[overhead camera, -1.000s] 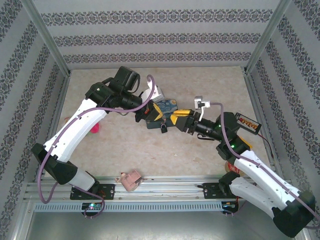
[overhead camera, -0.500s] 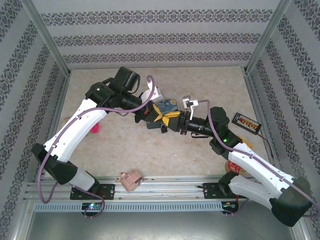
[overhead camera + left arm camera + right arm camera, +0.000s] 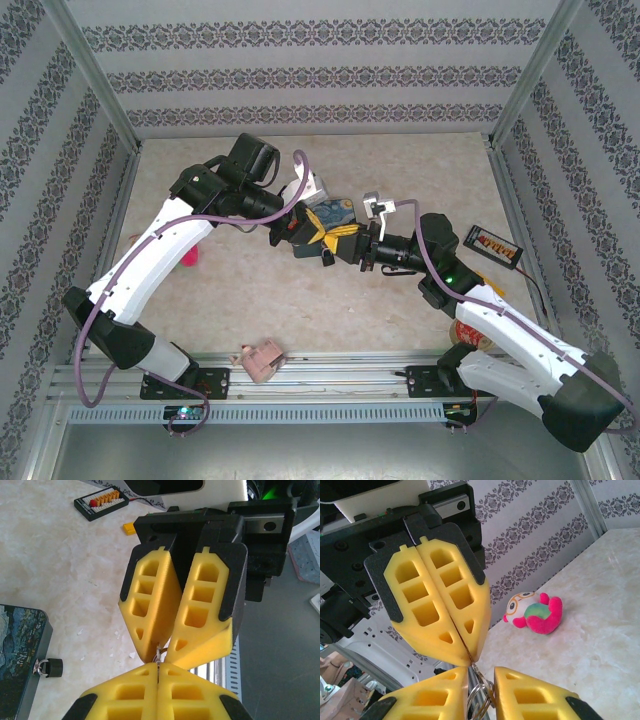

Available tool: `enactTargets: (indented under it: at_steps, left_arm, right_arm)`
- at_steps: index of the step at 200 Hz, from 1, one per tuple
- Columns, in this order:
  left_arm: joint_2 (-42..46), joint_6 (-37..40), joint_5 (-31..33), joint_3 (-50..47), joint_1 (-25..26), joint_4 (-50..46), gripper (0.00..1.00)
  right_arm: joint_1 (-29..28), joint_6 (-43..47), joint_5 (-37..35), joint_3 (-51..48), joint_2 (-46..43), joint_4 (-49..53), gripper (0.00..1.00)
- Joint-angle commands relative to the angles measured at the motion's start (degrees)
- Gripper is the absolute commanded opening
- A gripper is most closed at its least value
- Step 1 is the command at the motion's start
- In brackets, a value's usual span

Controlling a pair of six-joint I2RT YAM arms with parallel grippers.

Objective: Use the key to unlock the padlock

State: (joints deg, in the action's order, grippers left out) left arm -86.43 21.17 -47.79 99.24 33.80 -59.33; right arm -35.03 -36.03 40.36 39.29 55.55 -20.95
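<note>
My left gripper (image 3: 321, 231) and right gripper (image 3: 338, 241) meet tip to tip above the table's middle. The left gripper (image 3: 158, 666) is shut on the thin metal key (image 3: 159, 654), whose blade stands between its yellow pads. The key's ring (image 3: 481, 698) hangs between the parted fingers of the open right gripper (image 3: 481, 674), close to the pads. The tiny dark padlock (image 3: 49, 667) with its silvery shackle hangs on the clasp of the blue painted tin (image 3: 18, 636), below the grippers. From above, the padlock (image 3: 327, 259) lies just in front of the tin (image 3: 336, 211).
A pink plush toy (image 3: 190, 258) lies on the table to the left, also in the right wrist view (image 3: 536, 613). A black board with orange connectors (image 3: 496, 245) sits at the right. A pink object (image 3: 260, 360) rests on the near rail. Patterned walls enclose the table.
The right arm has swung left until its gripper reached the left gripper's tips; over the last half second it barely moved. The left arm has held still.
</note>
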Motion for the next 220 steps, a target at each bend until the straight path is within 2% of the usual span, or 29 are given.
enactTargets:
  at_steps: [1,26,105,220]
  left_arm:
    - [1.70,-0.54,-1.75,-0.32,0.22,1.14,0.00]
    - [1.97,-0.63,-2.46,-0.71,0.04,1.50,0.00]
    - [2.37,-1.35,-4.77,-1.18,-1.16,2.43,0.00]
    - [2.23,-2.24,-7.58,-1.60,-1.91,3.43,0.00]
  right_arm:
    - [0.06,0.08,2.31,0.53,0.00,-3.13,0.22]
    - [0.27,-0.17,2.75,0.44,0.20,-3.30,0.25]
    - [0.75,-0.18,4.00,0.00,0.12,-3.97,0.14]
    - [1.36,-0.44,6.06,-0.48,-0.43,-4.67,0.19]
